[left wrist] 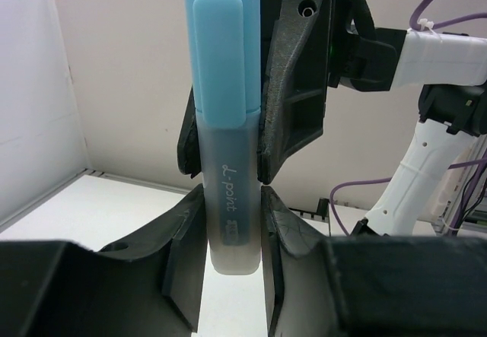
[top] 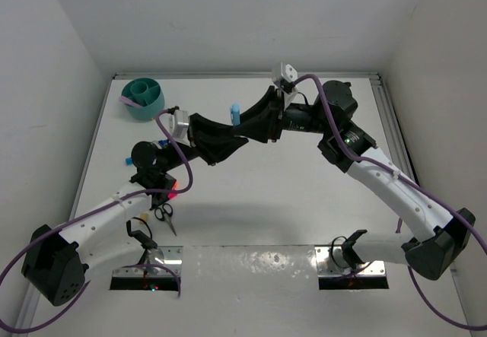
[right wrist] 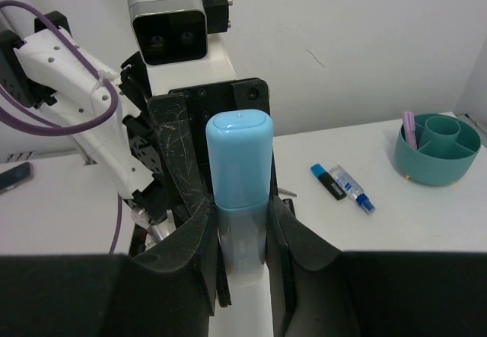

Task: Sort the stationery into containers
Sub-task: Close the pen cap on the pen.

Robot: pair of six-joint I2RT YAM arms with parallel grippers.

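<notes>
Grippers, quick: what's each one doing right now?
Left gripper: closed on the light-blue marker.
Right gripper: closed on the same marker, held between both in mid-air.

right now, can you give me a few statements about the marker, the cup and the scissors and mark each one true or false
1. The left gripper and the right gripper both have the blue marker between their fingers. True.
2. The blue marker lies on the table. False: it is held up off the table.
3. A pink marker stands in the teal cup. True.
4. The scissors are in the cup. False: they lie on the table, well away from it.
</notes>
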